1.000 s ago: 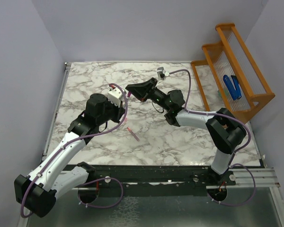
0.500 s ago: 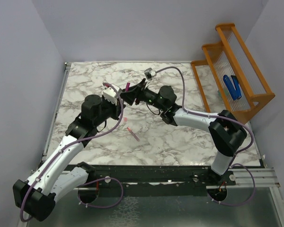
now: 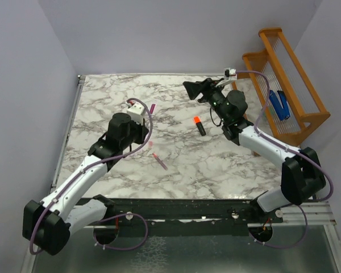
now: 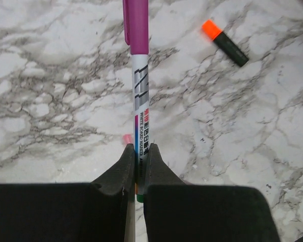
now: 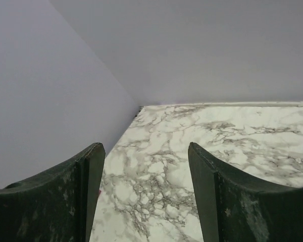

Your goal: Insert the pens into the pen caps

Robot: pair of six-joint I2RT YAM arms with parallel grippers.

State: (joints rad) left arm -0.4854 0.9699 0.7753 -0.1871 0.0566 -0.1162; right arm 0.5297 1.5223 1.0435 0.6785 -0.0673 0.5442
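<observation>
One pen capped, two waiting.
Left gripper [image 4: 136, 151] clamps a slim whitish pen [image 4: 140, 101], magenta plastic cap [image 4: 136, 25] on; right gripper [image 5: 146, 166] gapes empty; stubby black orange-tipped marker [image 3: 199, 125] and slim pink pen [image 3: 159, 161] lie centrally on the marble tabletop [image 3: 102, 96].

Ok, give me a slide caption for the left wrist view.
Left gripper clamps a purple-capped white pen; an orange-tipped black marker lies nearby.

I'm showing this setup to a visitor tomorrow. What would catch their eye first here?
Probably the left gripper, shut on a white pen with a magenta cap, held over the marble table left of centre. Then the black marker with an orange end lying mid-table, and the orange rack at the right edge.
</observation>
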